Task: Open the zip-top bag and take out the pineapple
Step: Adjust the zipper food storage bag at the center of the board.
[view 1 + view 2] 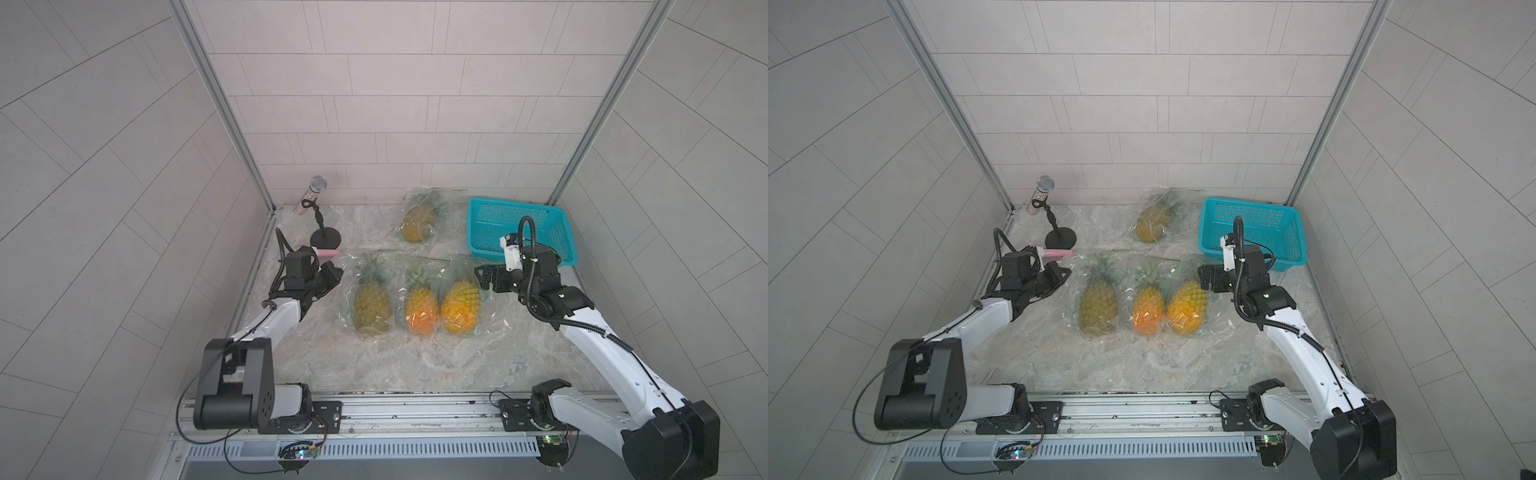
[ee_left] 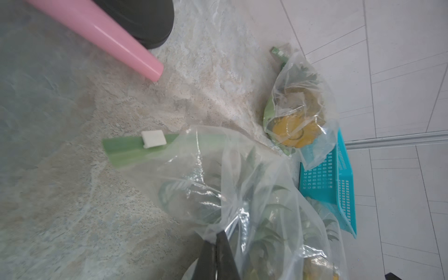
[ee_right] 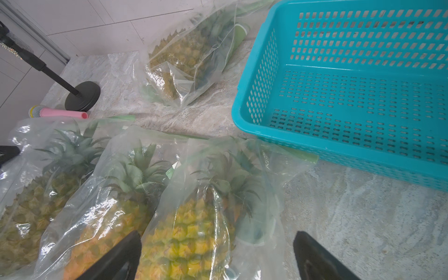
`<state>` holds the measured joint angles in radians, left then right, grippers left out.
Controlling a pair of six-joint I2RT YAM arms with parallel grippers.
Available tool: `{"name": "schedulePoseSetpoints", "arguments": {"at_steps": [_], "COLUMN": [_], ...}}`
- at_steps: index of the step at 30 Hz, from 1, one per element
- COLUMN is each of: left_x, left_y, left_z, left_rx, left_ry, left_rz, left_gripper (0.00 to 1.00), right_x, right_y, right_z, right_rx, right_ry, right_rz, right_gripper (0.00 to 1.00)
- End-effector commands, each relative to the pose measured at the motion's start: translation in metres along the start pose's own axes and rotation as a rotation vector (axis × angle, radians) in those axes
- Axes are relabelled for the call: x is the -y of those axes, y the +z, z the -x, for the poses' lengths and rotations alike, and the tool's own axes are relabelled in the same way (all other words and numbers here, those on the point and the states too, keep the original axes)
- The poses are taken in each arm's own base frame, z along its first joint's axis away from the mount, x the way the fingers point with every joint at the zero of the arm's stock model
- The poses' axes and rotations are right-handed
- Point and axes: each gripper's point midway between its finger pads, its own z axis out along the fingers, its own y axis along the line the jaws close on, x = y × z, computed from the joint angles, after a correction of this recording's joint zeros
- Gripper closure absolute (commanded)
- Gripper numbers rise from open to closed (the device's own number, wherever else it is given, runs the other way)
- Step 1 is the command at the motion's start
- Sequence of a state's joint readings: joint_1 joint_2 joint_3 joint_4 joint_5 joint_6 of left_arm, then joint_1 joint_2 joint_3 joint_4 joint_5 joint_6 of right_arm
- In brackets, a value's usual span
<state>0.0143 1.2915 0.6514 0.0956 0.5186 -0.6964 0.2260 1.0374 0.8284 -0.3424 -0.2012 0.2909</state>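
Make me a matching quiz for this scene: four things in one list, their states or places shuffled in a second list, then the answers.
Things:
1. left claw
2. right claw
3. basket
4. pink microphone

States or places:
A. lying flat beside the black stand base
B. open wide
C. shut on the zip-top bag
D. empty

Pairs: 1-C, 2-B, 3-D, 4-A
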Motion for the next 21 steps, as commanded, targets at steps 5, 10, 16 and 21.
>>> {"name": "schedulePoseSetpoints", "arguments": {"at_steps": [5, 10, 16, 21], "left_x": [0.058, 0.097, 0.142, 0.177], "left_y": [-0.047, -0.065, -0.072, -0.079], "left_z": [0.012, 0.012, 0.009, 0.008], "left_rx": [0.036, 0.012, 0.001, -0.011], "left_ry": [0.189, 0.298, 0.439, 0.559], "left_rz": [-0.075, -0.151, -0.229, -0.299], "left_gripper": [1.00, 1.00, 1.00, 1.00], "right_x": [-0.041, -0.073, -0.092, -0.112], "right_y": [-0.011, -0.017, -0.017, -0.017], "right_z": [0.023, 0.030, 0.042, 0.049], "right_rx": [0.074, 0.109, 0.112, 0.086], "right_ry": [-0.118, -0.154, -0.196, -0.258], "right_rz": [0.120, 0.268, 0.356, 0.459], "right_gripper": [0.00, 0.01, 0.03, 0.03]}}
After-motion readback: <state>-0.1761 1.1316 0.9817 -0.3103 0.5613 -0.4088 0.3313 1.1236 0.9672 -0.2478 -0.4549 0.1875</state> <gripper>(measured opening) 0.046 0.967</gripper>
